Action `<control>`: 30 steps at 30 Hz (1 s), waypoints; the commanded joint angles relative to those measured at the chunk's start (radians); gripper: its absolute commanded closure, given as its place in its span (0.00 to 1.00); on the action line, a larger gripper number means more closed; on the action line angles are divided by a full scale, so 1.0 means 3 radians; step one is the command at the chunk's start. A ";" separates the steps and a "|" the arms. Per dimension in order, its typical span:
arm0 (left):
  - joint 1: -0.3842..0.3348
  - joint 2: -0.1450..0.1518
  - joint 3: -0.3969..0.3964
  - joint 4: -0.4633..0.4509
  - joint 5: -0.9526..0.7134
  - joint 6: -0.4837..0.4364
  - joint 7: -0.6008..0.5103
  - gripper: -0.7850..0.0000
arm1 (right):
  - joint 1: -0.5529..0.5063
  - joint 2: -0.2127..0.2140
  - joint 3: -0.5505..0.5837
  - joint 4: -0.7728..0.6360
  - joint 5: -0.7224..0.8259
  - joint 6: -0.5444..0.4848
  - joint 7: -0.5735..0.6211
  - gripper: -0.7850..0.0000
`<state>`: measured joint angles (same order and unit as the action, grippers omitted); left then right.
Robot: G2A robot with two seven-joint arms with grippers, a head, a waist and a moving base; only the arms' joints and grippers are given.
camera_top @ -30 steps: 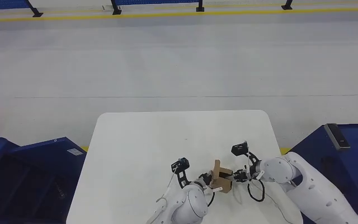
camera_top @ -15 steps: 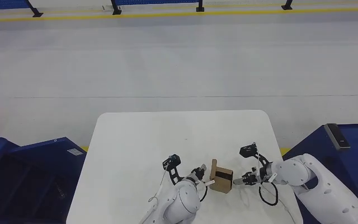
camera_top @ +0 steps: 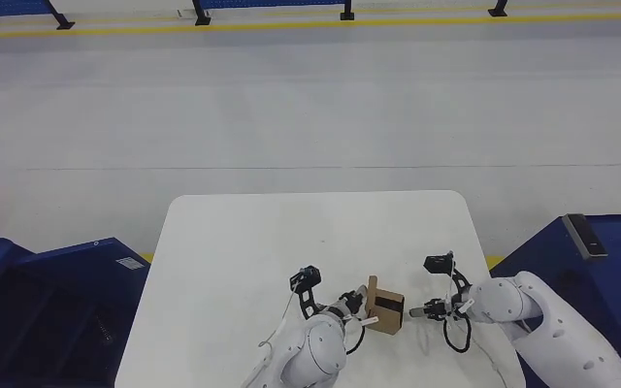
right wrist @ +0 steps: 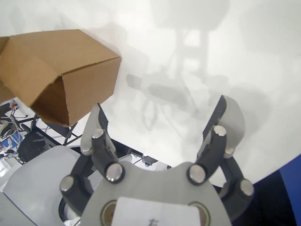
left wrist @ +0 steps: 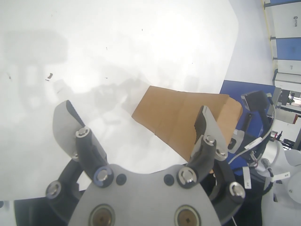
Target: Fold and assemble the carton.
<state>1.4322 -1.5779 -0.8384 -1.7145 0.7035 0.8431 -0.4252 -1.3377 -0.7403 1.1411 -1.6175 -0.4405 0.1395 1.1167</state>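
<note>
A small brown carton (camera_top: 385,309) lies on its side on the white table (camera_top: 291,242), near the front edge, with one flap sticking up at its left end. In the right wrist view the carton (right wrist: 58,64) shows an open end with a loose flap. My left gripper (camera_top: 353,305) stands open just left of the carton (left wrist: 178,123), one finger (left wrist: 207,121) beside its wall, not gripping it. My left gripper (left wrist: 135,106) holds nothing. My right gripper (camera_top: 419,312) is open a short way right of the carton, and my right gripper (right wrist: 160,108) has bare table between its fingers.
The table's front edge runs close behind both grippers. Blue bins stand beside the table at the left (camera_top: 58,291) and right (camera_top: 572,252). The far half of the table offers free room.
A second ago both grippers were tight against the carton. Both have drawn away from it, the right one to the right. The carton has stayed about where it was.
</note>
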 commanded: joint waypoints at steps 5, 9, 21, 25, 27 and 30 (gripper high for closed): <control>0.0036 0.0016 0.0051 -0.0039 0.0053 -0.0101 -0.0035 0.00 | 0.0265 -0.0097 -0.0254 0.0163 0.0036 -0.0027 -0.0029 0.00; 0.0043 0.0022 0.0084 -0.0033 0.0092 -0.0098 -0.0067 0.00 | 0.0379 -0.0143 -0.0365 0.0186 0.0030 -0.0044 -0.0019 0.00; -0.0041 0.0005 0.0098 0.0115 0.0059 -0.0039 -0.0061 0.00 | 0.0502 -0.0218 -0.0505 0.0226 0.0033 -0.0077 0.0004 0.00; -0.0020 0.0014 0.0018 0.0052 0.0021 -0.0036 -0.0035 0.00 | 0.0491 -0.0223 -0.0480 0.0219 0.0081 -0.0124 -0.0009 0.00; -0.0003 0.0024 -0.0019 0.0033 0.0031 -0.0028 -0.0031 0.00 | 0.0475 -0.0222 -0.0458 0.0203 0.0121 -0.0172 -0.0005 0.00; 0.0011 0.0036 -0.0030 0.0029 0.0045 -0.0054 -0.0071 0.00 | 0.0458 -0.0219 -0.0431 0.0197 0.0135 -0.0206 0.0007 0.00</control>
<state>1.4346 -1.5682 -0.8475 -1.7072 0.7157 0.8304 -0.4417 -1.1996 -0.8061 1.0100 -1.5581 -0.3995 0.0782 1.1183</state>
